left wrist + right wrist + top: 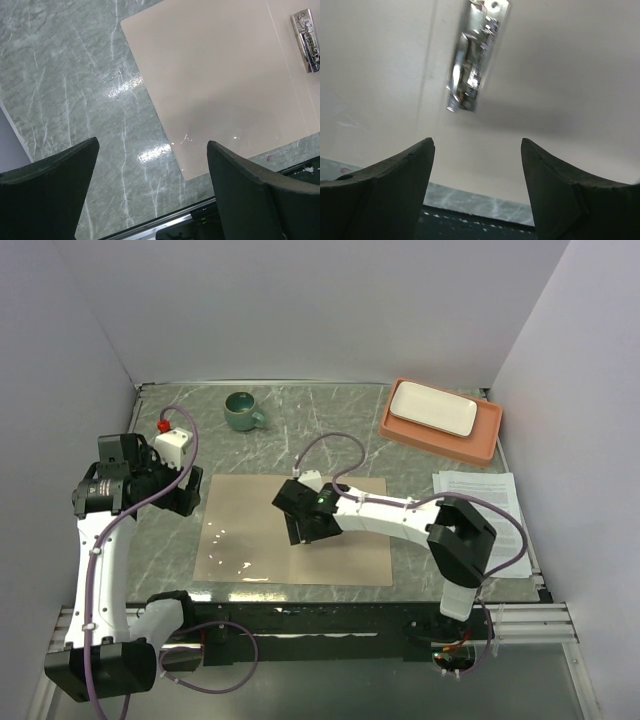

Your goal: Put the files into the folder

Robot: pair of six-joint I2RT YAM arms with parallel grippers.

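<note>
While files [480, 495] hug table's [300, 420] edge, right tool [477, 146] gapes over folder [245, 525].

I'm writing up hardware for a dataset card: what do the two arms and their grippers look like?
The left arm and right arm have white links, black joint housings and looping purple cables. The left gripper and right gripper carry blunt, matte black wedge-shaped fingers.

Top external: high, behind the arm bases, covers the whole counter [300, 425].
Left wrist: looks down on the folder [215, 85], left half.
Right wrist: close above the clip [475, 55].
Shared: folder, clip.
</note>
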